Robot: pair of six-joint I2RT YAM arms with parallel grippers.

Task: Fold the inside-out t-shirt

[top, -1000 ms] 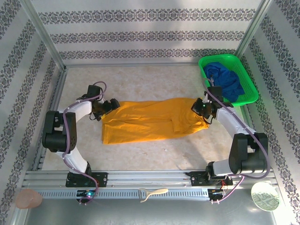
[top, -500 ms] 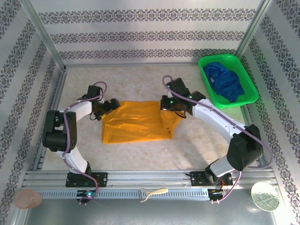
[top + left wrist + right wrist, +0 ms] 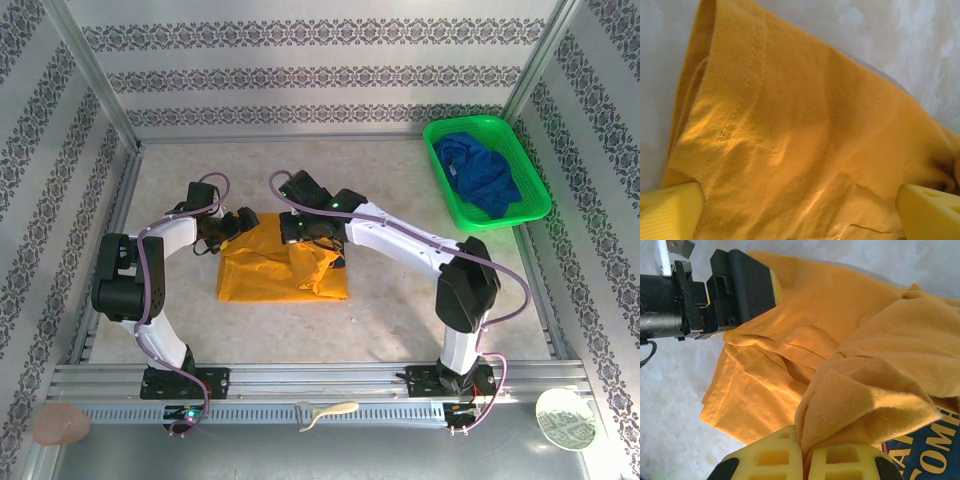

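The inside-out t-shirt point(image 3: 262, 272), orange-yellow and wrinkly, lies left of the table's middle, its right part doubled over leftward. My right gripper point(image 3: 300, 230) hovers over the shirt's upper middle, shut on a bunched fold of the shirt point(image 3: 865, 390); its yellow fingers point(image 3: 772, 455) pinch the cloth. A dark blue printed patch point(image 3: 935, 450) shows beneath that fold. My left gripper point(image 3: 236, 224) sits at the shirt's upper left corner, open, with its fingertips point(image 3: 670, 210) spread wide over the stitched hem point(image 3: 740, 100). The right wrist view also shows the left gripper point(image 3: 740, 285) against the shirt's edge.
A green basket point(image 3: 537, 205) at the back right holds a dark blue garment point(image 3: 482, 172). Patterned walls enclose the table on three sides. A metal rail point(image 3: 320, 380) runs along the front, with a pale utensil point(image 3: 325, 412), a pink disc point(image 3: 60, 423) and a round plate point(image 3: 565, 418) beyond it.
My right arm has swept left from near the basket, carrying the shirt's right end over the left half. The shirt now looks about half as long. The left arm has stayed put.
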